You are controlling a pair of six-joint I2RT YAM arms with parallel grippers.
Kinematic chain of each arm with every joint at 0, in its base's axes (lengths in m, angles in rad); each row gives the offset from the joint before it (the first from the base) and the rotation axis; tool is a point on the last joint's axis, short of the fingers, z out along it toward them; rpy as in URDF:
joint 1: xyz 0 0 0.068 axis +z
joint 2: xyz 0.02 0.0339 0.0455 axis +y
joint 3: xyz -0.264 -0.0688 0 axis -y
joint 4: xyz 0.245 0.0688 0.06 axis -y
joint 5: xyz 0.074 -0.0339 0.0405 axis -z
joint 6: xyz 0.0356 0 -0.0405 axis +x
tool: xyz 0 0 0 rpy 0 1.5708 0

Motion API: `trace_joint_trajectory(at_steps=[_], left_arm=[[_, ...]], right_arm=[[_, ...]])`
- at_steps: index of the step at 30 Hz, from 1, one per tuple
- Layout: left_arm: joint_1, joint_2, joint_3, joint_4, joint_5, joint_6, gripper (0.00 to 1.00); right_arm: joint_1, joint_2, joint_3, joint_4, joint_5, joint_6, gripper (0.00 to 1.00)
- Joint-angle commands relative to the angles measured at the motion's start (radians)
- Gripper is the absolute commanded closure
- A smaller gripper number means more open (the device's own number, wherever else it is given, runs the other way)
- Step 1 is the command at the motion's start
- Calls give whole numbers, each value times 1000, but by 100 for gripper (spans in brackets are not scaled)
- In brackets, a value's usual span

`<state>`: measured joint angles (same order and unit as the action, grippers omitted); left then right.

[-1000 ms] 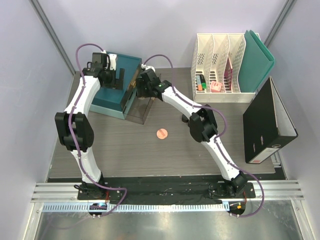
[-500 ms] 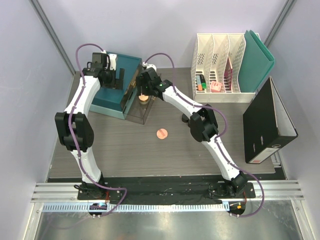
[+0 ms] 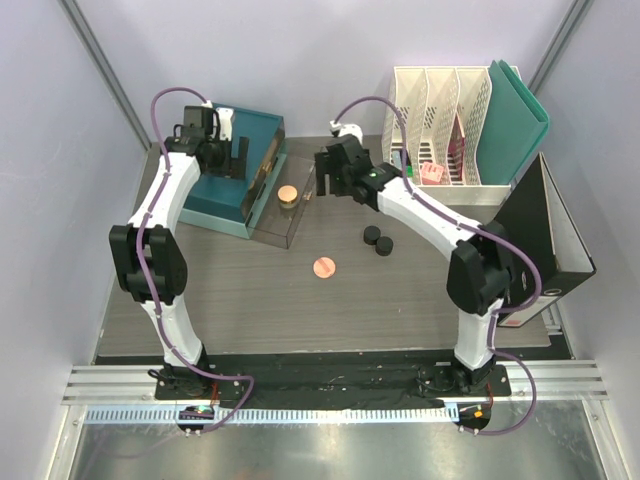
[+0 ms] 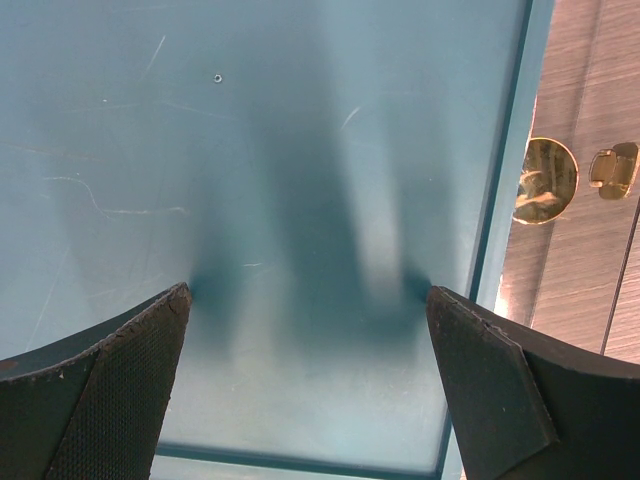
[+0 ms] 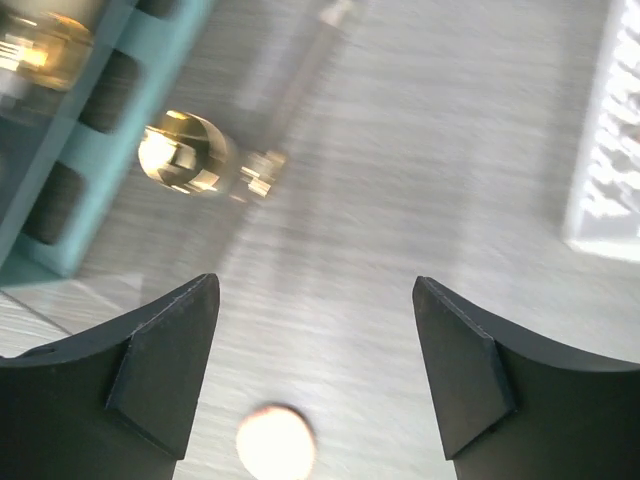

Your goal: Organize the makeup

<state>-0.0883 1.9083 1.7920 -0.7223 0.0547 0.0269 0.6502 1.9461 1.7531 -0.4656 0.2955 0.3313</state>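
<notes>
Your right gripper [image 5: 316,285] hangs with its jaws spread wide and nothing between them, only the bare grey wood-grain table [image 3: 220,300] beneath. From above it sits just to the right of the small round tan jar [image 3: 287,196], close to it but not touching. That jar stands upright inside the clear plastic tray [image 3: 272,232]. In your right wrist view its lid catches the light and looks shiny gold, and the whole frame there is blurred.

Your left gripper [image 4: 308,292] is likewise fully parted and empty. It hovers over the flat top of the teal rectangular box [image 4: 250,120]. The tray lies along that box's right edge, and the jar shows just past the edge in the left wrist view.

The rest of the makeup in view lies loose on the table. The flat round pink compact [image 3: 323,266] is nearer the arm bases than the tray and well apart from it. The two small round black jars [image 3: 377,241] sit side by side nearer the arm bases than your right gripper. At the far right stand the white perforated file holders [image 3: 440,110], with a teal folder [image 3: 515,120] leaning in the end slot. A black ring binder [image 3: 535,245] lies beside them.
</notes>
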Motion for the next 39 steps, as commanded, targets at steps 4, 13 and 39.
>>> trace_joint_trajectory(at_steps=[4, 13, 39], left_arm=[[4, 49, -66, -127, 34, -2, 0], [5, 51, -74, -132, 45, -2, 0], [5, 60, -69, -137, 8, 5, 0]], right_arm=[[-76, -73, -236, -54, 31, 71, 15], [-132, -1, -291, -96, -33, 137, 13], [-155, 76, -106, -169, -108, 132, 96]])
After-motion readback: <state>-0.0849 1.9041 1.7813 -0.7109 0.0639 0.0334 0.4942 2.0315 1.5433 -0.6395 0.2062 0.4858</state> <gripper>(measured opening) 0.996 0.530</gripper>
